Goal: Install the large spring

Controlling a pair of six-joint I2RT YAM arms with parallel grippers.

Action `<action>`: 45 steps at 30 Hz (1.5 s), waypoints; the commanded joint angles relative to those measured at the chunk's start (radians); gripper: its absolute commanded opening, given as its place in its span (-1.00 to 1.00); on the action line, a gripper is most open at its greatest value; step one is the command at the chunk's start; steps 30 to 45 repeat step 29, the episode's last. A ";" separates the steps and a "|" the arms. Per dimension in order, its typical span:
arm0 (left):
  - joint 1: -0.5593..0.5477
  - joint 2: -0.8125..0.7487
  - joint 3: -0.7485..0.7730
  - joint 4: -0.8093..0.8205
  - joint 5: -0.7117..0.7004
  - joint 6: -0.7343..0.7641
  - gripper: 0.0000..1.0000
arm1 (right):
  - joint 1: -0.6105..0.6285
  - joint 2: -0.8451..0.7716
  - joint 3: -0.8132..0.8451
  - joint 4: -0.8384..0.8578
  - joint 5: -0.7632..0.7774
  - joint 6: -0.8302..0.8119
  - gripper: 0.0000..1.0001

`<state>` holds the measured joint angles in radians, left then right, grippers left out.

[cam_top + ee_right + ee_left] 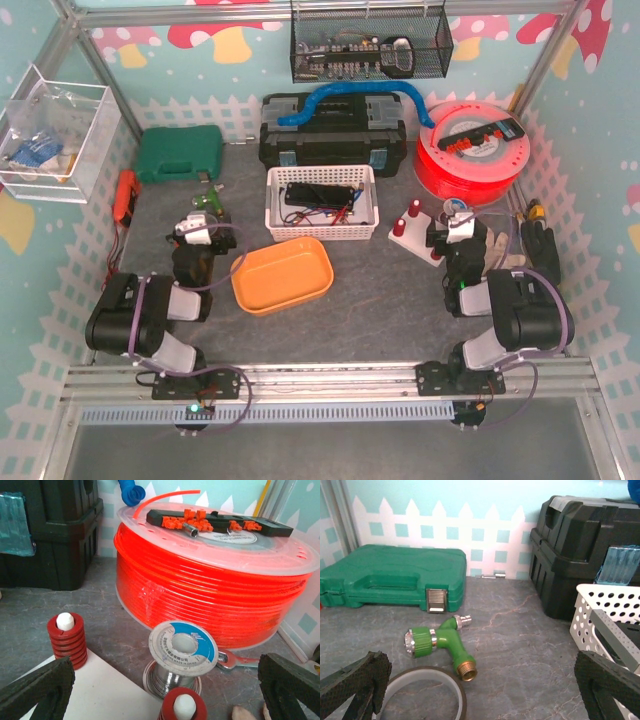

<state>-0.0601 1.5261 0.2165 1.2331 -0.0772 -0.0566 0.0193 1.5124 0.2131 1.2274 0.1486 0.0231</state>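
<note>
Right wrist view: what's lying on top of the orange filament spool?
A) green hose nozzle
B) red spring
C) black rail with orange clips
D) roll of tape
C: a black rail with orange clips lies flat across the top flange of the orange filament spool.

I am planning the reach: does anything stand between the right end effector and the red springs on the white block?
Nothing visible does. The open right end effector faces the nearer red spring directly; the wire spool stands beyond that spring.
</note>
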 commanded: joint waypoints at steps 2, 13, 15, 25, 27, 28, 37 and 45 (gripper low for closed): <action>0.005 0.009 0.007 0.071 0.028 -0.009 0.98 | -0.005 0.006 -0.004 0.074 -0.015 -0.002 0.97; 0.006 0.003 0.006 0.059 0.031 -0.011 0.98 | -0.004 0.002 -0.009 0.077 -0.015 -0.004 0.97; 0.005 -0.002 0.010 0.039 0.032 -0.014 0.98 | -0.005 0.002 -0.009 0.077 -0.016 -0.004 0.98; 0.006 0.003 0.013 0.043 0.031 -0.014 0.98 | -0.005 0.003 -0.009 0.078 -0.015 -0.004 0.97; 0.005 0.002 0.011 0.045 0.031 -0.014 0.98 | -0.005 0.002 -0.009 0.077 -0.015 -0.004 0.97; 0.005 0.001 0.011 0.045 0.033 -0.014 0.98 | -0.004 0.003 -0.008 0.076 -0.016 -0.004 0.97; 0.005 0.000 0.011 0.045 0.032 -0.014 0.98 | -0.005 0.003 -0.008 0.077 -0.015 -0.004 0.97; 0.005 0.000 0.011 0.045 0.032 -0.014 0.98 | -0.005 0.003 -0.008 0.077 -0.015 -0.004 0.97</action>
